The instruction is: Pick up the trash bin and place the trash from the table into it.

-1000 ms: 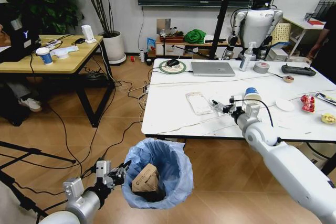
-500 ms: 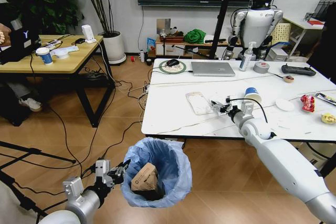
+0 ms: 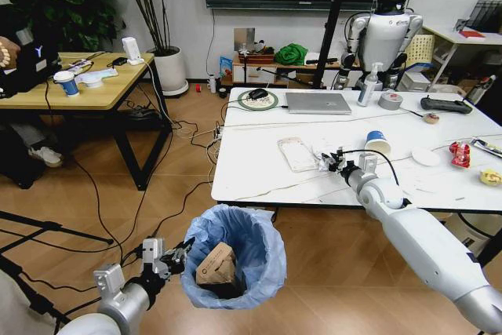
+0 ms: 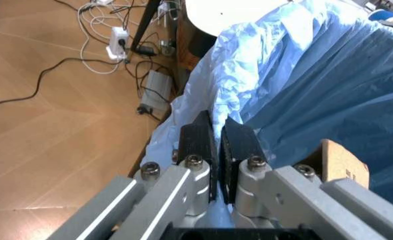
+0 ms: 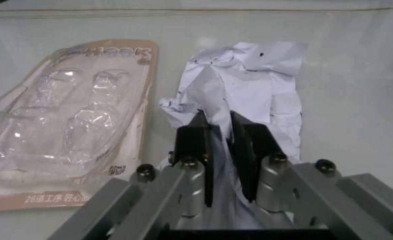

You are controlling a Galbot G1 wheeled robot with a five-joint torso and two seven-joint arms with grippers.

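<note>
Left gripper (image 4: 216,131), low by the floor, pinches the bag rim of the bin (image 3: 235,256), its pads closed on the blue plastic; a cardboard piece (image 3: 216,266) lies inside, just beyond the fingers. Right gripper (image 5: 218,131), out over the table (image 3: 259,170), has its narrowly spaced pads clamped on a crumpled paper scrap (image 5: 250,85). A clear wrapper (image 5: 70,120) lies just beside it; the cup (image 3: 377,142) lies to the right of it.

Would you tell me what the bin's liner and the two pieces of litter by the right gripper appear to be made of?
The trash bin liner looks like thin, light-blue plastic film: glossy and finely wrinkled. The scrap in the right gripper seems to be white paper, matte with sharp creases. The flat pack beside it looks like clear moulded plastic on printed card.
</note>
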